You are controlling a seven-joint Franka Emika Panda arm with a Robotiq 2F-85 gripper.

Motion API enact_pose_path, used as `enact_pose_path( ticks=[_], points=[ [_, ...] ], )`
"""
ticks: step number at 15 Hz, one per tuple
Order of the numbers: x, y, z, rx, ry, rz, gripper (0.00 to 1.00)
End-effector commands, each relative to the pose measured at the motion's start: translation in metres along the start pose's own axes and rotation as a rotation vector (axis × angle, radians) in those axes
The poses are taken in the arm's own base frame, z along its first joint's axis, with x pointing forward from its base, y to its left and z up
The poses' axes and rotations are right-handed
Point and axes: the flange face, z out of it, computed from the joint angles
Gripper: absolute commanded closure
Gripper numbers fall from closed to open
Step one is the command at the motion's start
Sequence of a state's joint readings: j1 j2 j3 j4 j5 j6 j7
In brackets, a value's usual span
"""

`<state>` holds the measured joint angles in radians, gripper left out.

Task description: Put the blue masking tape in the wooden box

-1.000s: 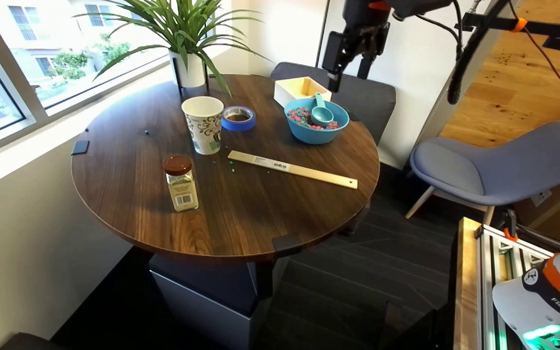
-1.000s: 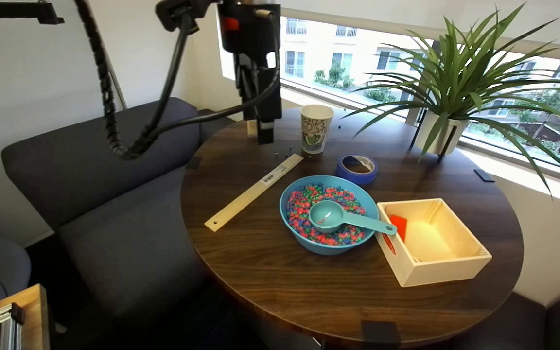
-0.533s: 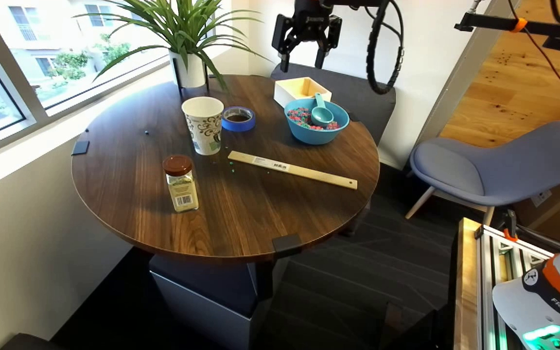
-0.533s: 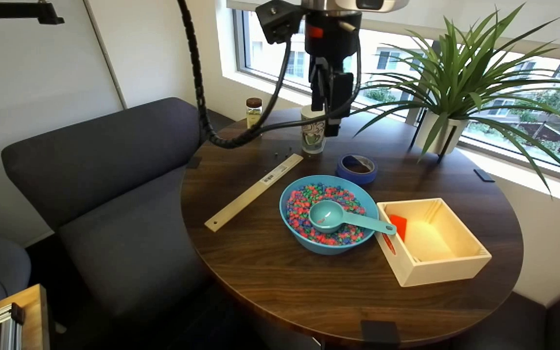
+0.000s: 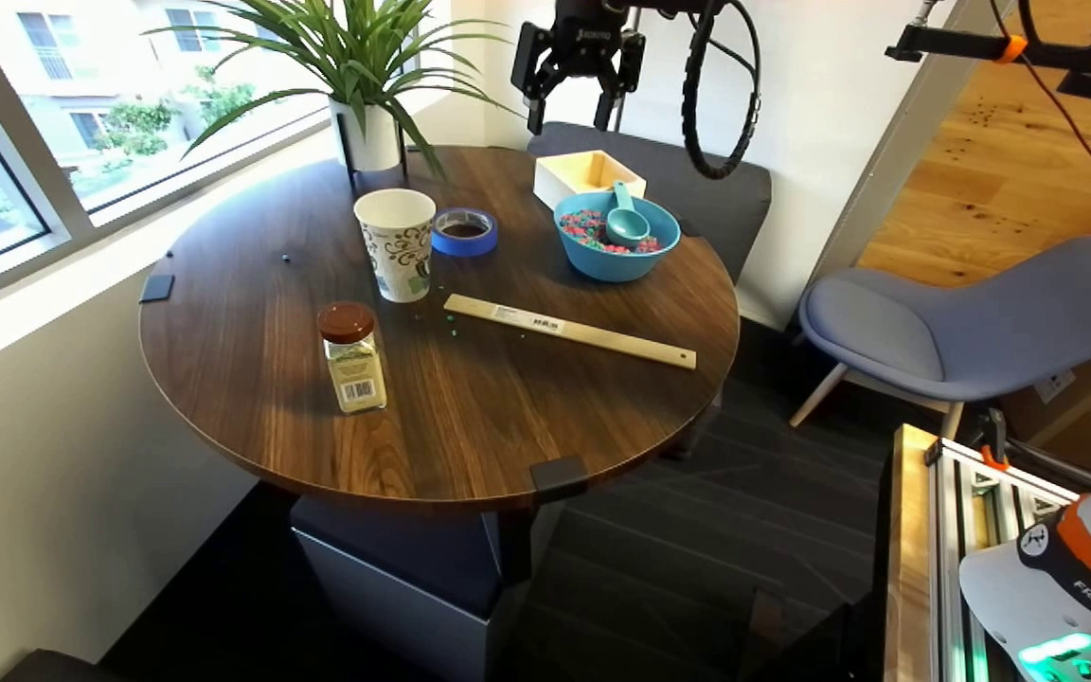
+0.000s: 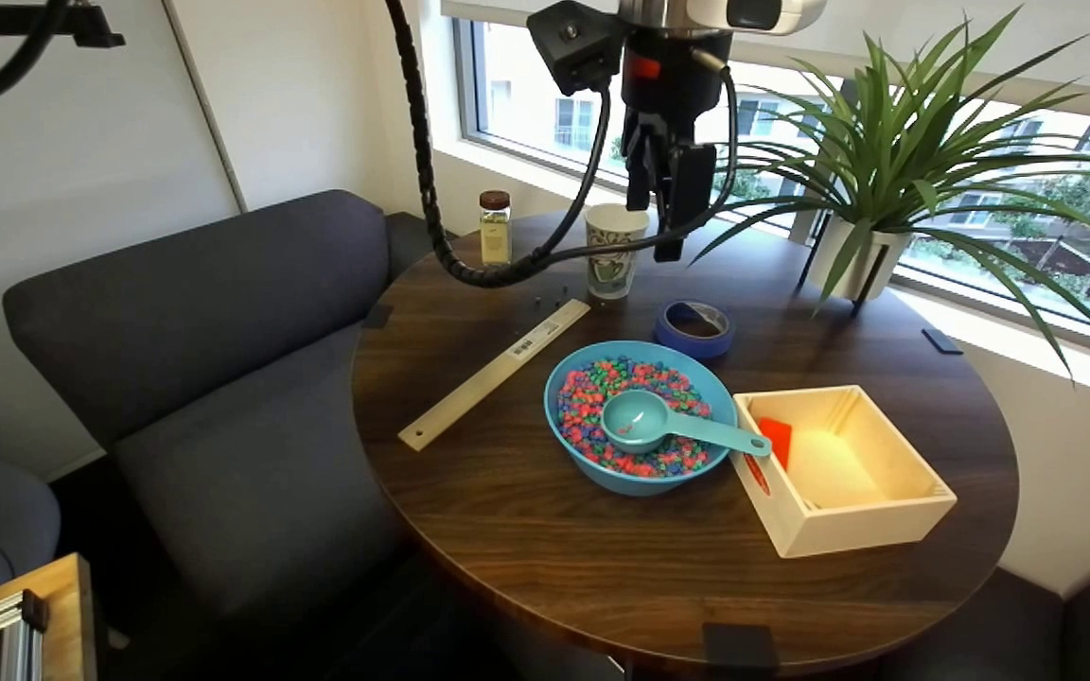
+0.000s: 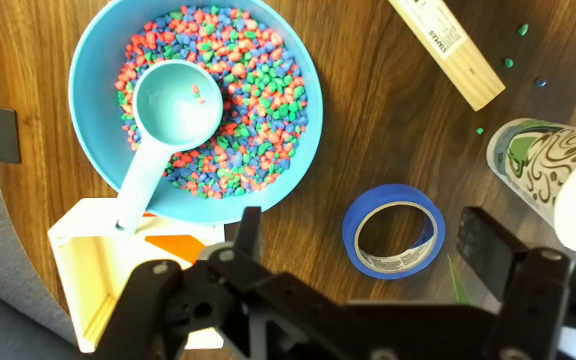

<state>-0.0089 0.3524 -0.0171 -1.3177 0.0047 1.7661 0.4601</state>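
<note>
The blue masking tape (image 5: 465, 245) lies flat on the round table beside the white cup; it also shows in an exterior view (image 6: 696, 350) and in the wrist view (image 7: 352, 230). The pale wooden box (image 6: 871, 532) stands against the blue bowl, with a red-orange piece at its inner wall. It shows behind the bowl in an exterior view (image 5: 560, 187) and partly behind a finger in the wrist view (image 7: 88, 217). My gripper (image 5: 568, 125) is open and empty, high above the table, also in an exterior view (image 6: 655, 232). In the wrist view the tape appears between the fingertips (image 7: 361, 217).
The blue bowl (image 6: 635, 484) holds coloured pebbles and a teal scoop (image 6: 711, 432) whose handle reaches over the box's edge. A patterned cup (image 5: 399, 251), wooden strip (image 5: 569, 330), spice jar (image 5: 353, 365) and potted plant (image 5: 370, 137) stand or lie around. Loose pebbles lie near the cup.
My gripper has moved left in an exterior view and right in an exterior view, and has turned so both fingers show apart. The jar is uncovered and the cup partly covered. The tape has not moved.
</note>
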Motion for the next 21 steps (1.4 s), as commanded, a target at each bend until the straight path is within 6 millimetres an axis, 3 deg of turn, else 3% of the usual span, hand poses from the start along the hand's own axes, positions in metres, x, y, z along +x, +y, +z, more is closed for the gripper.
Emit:
enact_pose_path(
  ticks=[1,8,13,18,21],
  points=[
    [0.013,-0.012,0.03,-0.015,0.006,0.013,0.0],
    [0.05,-0.041,0.119,0.077,0.054,0.022,0.0],
    [0.069,-0.043,0.138,0.044,0.112,0.044,0.0],
    [0.07,-0.047,0.158,0.003,0.078,0.036,0.0],
    [0.069,-0.048,0.168,-0.029,0.061,0.042,0.06]
  ],
)
